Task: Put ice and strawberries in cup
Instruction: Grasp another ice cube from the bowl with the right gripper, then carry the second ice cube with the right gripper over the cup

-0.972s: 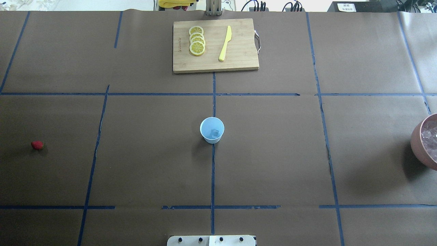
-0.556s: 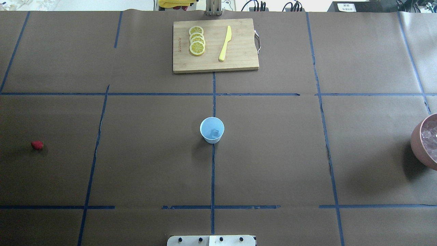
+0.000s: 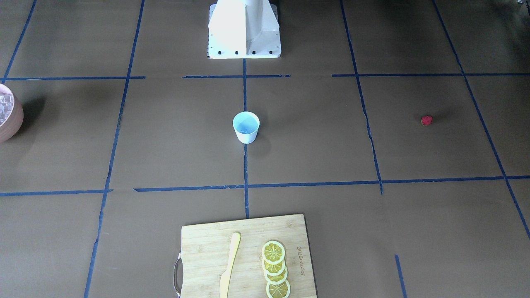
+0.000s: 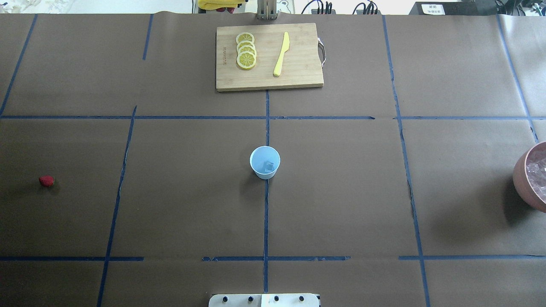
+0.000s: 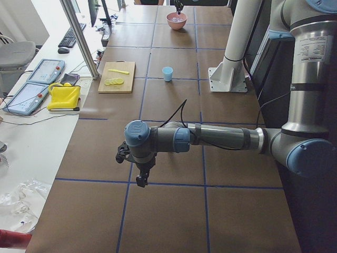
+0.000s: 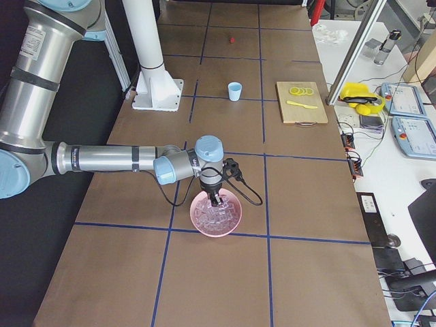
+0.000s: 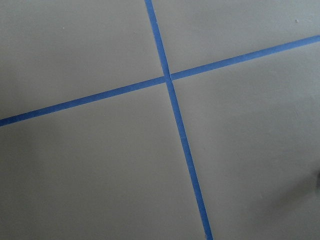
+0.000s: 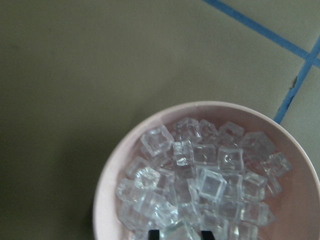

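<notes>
Nothing on the brown paper-covered bench [image 4: 341, 204] has shifted in the last second. Small clear glossy ice cubes [image 8: 200, 185] fill the pinkish-brown round bowl [image 8: 300, 200] at the robot's right end. One more lies in the small white, blue-lined cup [image 4: 265, 162] at centre. Over the bowl, the right hand [image 8: 179, 234] is narrow, its fingertips either side of a cube; I cannot tell if it grips. The small red strawberry [image 4: 47, 181] lies far left. The left hand [image 5: 141, 181] hovers high; I cannot tell its opening.

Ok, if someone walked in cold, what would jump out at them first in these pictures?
Probably the pinkish bowl heaped with glossy ice cubes far out on the robot's right, with the right gripper down among them. Next, the white cup alone in the middle, one cube already inside, and the lone red strawberry far off on the robot's left.
</notes>
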